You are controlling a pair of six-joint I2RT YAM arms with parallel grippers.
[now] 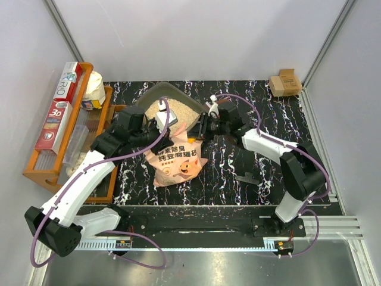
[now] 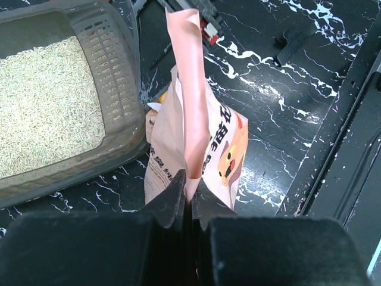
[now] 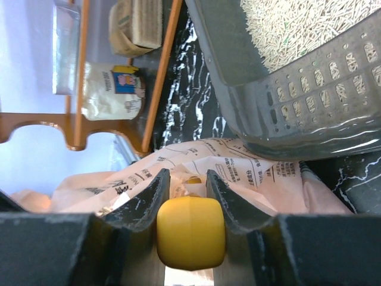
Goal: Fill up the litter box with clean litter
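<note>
Two grippers work at the pink litter bag. The left gripper is pressed together on the bag's tall top flap and holds it up. The right gripper squeezes the yellow scoop handle; the scoop's bowl is hidden. The litter box sits just beside the bag, with clean litter in it. To do this step well, the left one should hold the bag steady. The right one should lift each scoop level and tip it over the middle of the box, so nothing spills on the black table.
</note>
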